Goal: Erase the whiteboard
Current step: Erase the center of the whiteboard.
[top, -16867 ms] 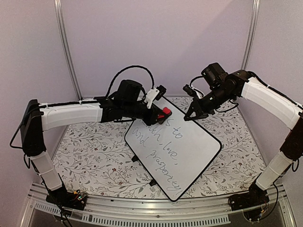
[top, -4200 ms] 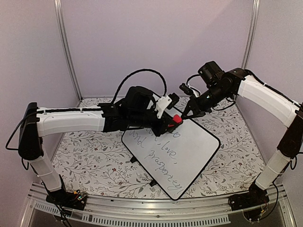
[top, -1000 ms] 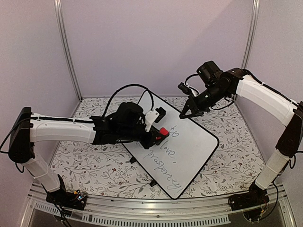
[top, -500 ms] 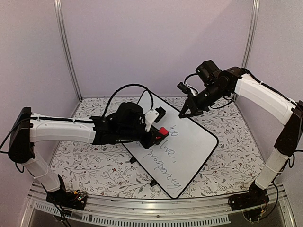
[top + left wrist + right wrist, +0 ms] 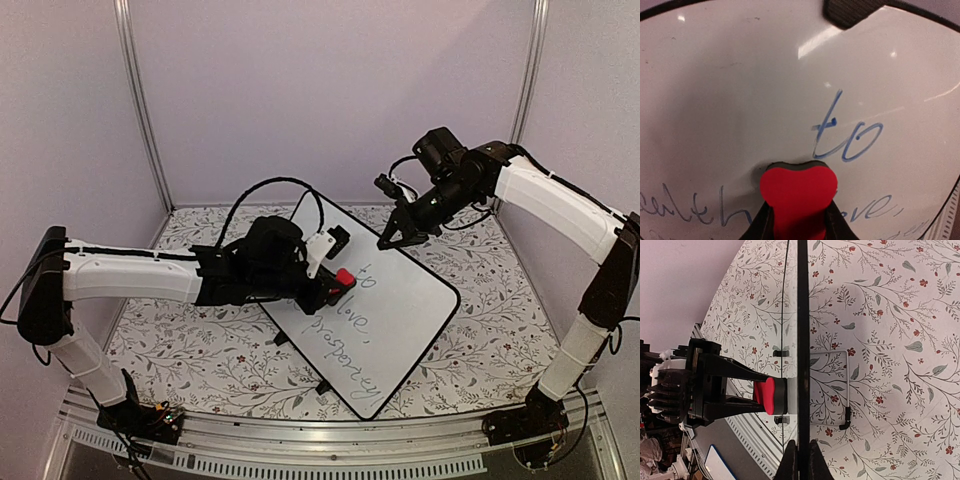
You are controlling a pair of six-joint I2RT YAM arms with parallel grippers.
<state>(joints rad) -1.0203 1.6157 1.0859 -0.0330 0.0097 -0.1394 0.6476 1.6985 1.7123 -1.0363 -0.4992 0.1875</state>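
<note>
Floral-patterned counter, pale walls behind. Up front, the left end effector is clamped on the red eraser, pressed to the whiteboard just beside the word "to". The right end effector pinches the board's far rim. The board sits mid-counter at an angle, with handwriting across its near half.

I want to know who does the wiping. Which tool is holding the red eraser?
The left tool holds the red eraser against the whiteboard. The right tool has no eraser; it just pinches the board's edge.
</note>
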